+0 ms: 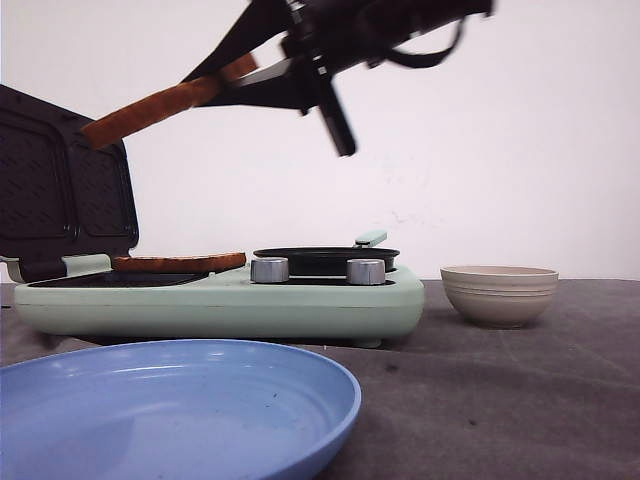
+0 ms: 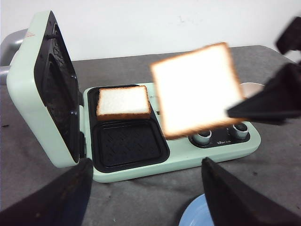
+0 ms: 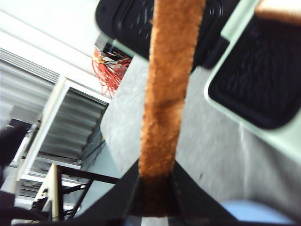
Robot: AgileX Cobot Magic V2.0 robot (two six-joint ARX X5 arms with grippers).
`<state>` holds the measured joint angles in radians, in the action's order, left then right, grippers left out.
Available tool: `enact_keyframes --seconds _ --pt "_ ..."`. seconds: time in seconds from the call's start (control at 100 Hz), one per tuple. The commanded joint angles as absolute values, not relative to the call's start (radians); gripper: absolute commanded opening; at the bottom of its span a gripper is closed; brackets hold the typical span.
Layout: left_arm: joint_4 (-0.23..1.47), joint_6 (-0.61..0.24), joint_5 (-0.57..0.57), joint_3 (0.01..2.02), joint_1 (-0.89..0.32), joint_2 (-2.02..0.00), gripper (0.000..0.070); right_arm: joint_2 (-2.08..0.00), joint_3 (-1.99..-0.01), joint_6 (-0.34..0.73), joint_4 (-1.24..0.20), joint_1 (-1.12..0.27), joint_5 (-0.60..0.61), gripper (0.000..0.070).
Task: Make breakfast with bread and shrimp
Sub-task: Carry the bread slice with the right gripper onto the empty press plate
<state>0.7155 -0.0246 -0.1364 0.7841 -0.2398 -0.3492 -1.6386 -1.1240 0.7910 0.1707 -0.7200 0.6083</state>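
The right tool [image 1: 240,82], clamped on a bread slice [image 1: 160,105], holds it above the sandwich maker [image 1: 220,300], so it should lower flat into the vacant tray [image 2: 129,143] at six o'clock of the seated slice [image 2: 123,102].

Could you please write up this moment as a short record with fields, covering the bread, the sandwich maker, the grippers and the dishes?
held bread: one slice gripped by its crust edge in the right gripper, in the air above the sandwich maker
placed bread: second slice lying flat in one grill well
empty well: the other well holds nothing
sandwich maker: mint green, lid open and upright
left gripper: open, holding nothing
blue plate: nearest the camera, empty
beige bowl: right of the maker, contents hidden
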Motion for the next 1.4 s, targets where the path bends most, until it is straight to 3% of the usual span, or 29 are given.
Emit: enact_keyframes --seconds 0.0,0.42,1.0,1.04,1.11,1.15,1.39 --pt "0.71 -0.02 -0.131 0.788 -0.242 -0.35 0.0383 -1.708 -1.195 0.767 0.174 -0.729 0.619 0.0" --pt "0.71 -0.019 -0.1 0.788 -0.242 -0.35 0.0383 -2.006 -1.443 0.8 0.146 -0.731 0.657 0.0" --pt "0.711 -0.019 -0.101 0.788 -0.242 -0.35 0.0383 -2.088 -1.455 0.8 0.117 -0.755 0.627 0.0" --pt "0.711 -0.019 -0.1 0.788 -0.242 -0.35 0.0383 -2.088 -1.455 0.794 0.111 -0.756 0.624 0.0048" --pt "0.711 -0.02 -0.1 0.788 -0.242 -0.35 0.0383 -2.088 -1.455 0.788 0.1 -0.758 0.603 0.0254" --pt "0.712 -0.019 -0.101 0.788 -0.242 -0.35 0.0383 -2.088 -1.455 0.787 0.093 -0.759 0.595 0.0321" --pt "0.712 -0.019 -0.1 0.788 -0.242 -0.35 0.0383 -2.088 -1.455 0.766 0.071 -0.757 0.561 0.0351"
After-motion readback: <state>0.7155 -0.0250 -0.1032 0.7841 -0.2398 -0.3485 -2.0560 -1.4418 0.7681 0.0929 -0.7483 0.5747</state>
